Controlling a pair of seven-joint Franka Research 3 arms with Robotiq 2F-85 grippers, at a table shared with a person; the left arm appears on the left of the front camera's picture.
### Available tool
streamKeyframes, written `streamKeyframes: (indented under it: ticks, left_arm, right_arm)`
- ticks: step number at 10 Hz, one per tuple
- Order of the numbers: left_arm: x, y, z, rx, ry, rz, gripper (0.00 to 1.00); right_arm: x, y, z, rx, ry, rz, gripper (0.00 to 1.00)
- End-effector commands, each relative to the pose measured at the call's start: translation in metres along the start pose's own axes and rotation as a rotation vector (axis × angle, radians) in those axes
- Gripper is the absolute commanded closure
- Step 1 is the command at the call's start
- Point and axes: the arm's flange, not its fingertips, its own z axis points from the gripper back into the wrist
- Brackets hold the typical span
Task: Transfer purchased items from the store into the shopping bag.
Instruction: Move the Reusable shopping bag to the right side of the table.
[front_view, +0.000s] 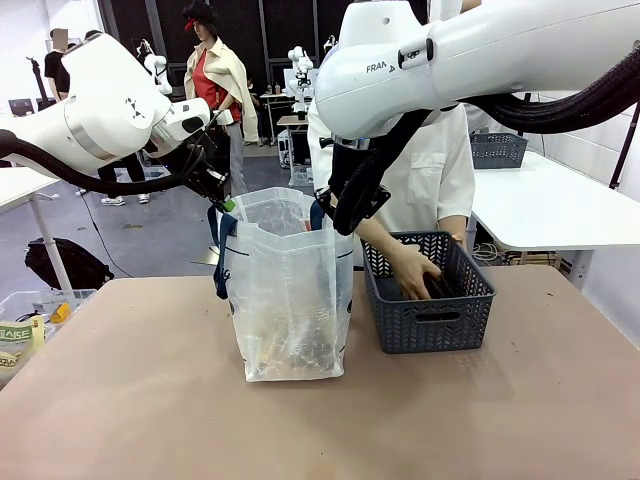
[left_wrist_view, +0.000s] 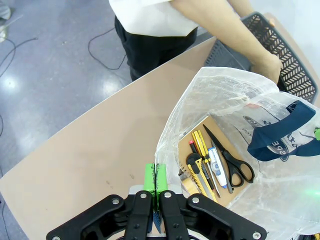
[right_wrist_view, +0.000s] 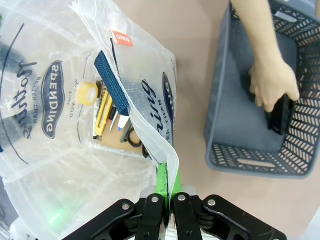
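The shopping bag (front_view: 290, 290) stands open in the middle of the table. My left gripper (front_view: 222, 203) is shut on its left rim and my right gripper (front_view: 337, 215) on its right rim, holding the mouth wide. In the left wrist view the left gripper (left_wrist_view: 156, 182) pinches the bag's plastic edge; black scissors (left_wrist_view: 234, 161) and yellow cutters (left_wrist_view: 199, 150) lie inside. The right gripper (right_wrist_view: 168, 182) clamps the opposite edge, with a yellow tape roll (right_wrist_view: 86, 92) in the bag below. Just right of the bag sits the dark grey store basket (front_view: 430, 325), where a person's hand (right_wrist_view: 272, 82) grasps a dark item (right_wrist_view: 280, 117).
The person stands at the far side behind the basket. A second grey basket (front_view: 498, 150) rests on a white table (front_view: 560, 215) at the back right. A clear bin (front_view: 30, 310) with packages sits off the table's left edge. Bare tabletop lies in front of the bag.
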Motion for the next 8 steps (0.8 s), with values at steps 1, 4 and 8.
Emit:
streamKeyframes:
  ticks: [1, 4, 8]
  left_arm:
    - [-0.0007, 0.0019, 0.0013, 0.004, 0.001, -0.001, 1.00]
    - [-0.0007, 0.0019, 0.0013, 0.004, 0.001, -0.001, 1.00]
    - [-0.0007, 0.0019, 0.0013, 0.004, 0.001, -0.001, 1.00]
  right_arm:
    - [0.0005, -0.0002, 0.0010, 0.011, -0.004, -0.003, 1.00]
    - [0.0005, -0.0002, 0.0010, 0.011, -0.004, -0.003, 1.00]
    - [0.0005, -0.0002, 0.0010, 0.011, -0.004, -0.003, 1.00]
